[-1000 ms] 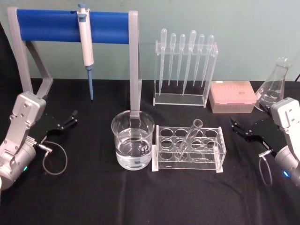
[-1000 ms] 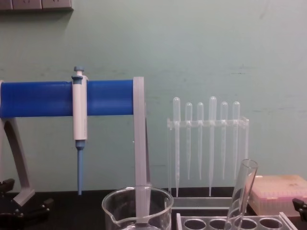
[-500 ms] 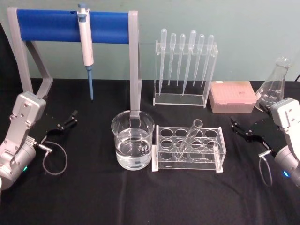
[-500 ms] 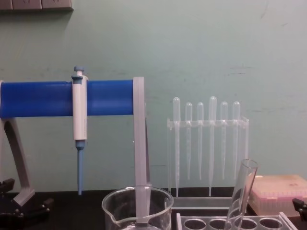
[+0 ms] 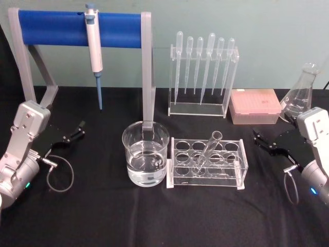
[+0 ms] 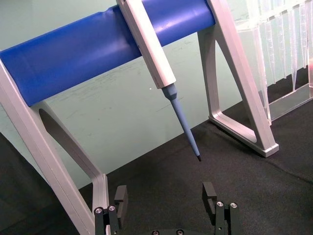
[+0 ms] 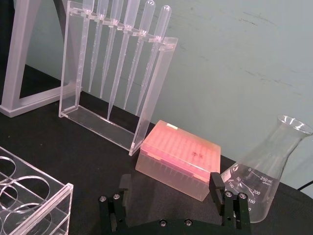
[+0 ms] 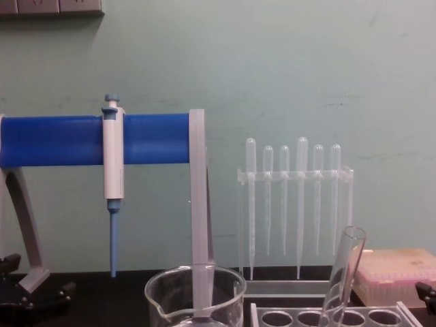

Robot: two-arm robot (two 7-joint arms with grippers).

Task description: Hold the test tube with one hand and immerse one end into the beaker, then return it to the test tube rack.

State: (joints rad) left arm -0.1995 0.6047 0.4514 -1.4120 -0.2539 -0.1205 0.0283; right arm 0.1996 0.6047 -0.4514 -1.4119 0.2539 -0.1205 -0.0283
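head view takes in a black table (image 5: 103, 216) under everything. biggest on it is a grey stand (image 5: 148, 67) at the back left, with a thick blue crossbar (image 5: 51, 28) across its top. to the right of the stand, against the green wall, a clear dropper rack (image 5: 226, 82) holds six plastic droppers (image 5: 209, 56) hanging tips down. in front of that, near the middle of the table, sits the clear tube rack (image 5: 180, 177) with two rows of four round holes. the beaker (image 5: 146, 154) stands just beside the rack's left end, partly filled with clear liquid. a pink box (image 5: 255, 105) lies at the back right, and an empty-looking glass flask (image 5: 300, 92) stands just right of it. the left gripper (image 5: 80, 128) hangs low over the table at the left, well apart from the beaker; the left wrist view shows its fingers (image 6: 121, 196) spread wide with nothing between them. the right gripper (image 5: 257, 139) sits low at the right, near the tube rack's right end and in front of the flask; the right wrist view shows its fingers (image 7: 215, 185) spread too, and empty. a white-and-blue pipettor (image 5: 93, 43) hangs from the crossbar, tip down. the test tube (image 5: 207, 152) rests in one of the rack's middle holes, rounded end down, leaning with its open rim tilted up and to the right, touched by neither gripper.
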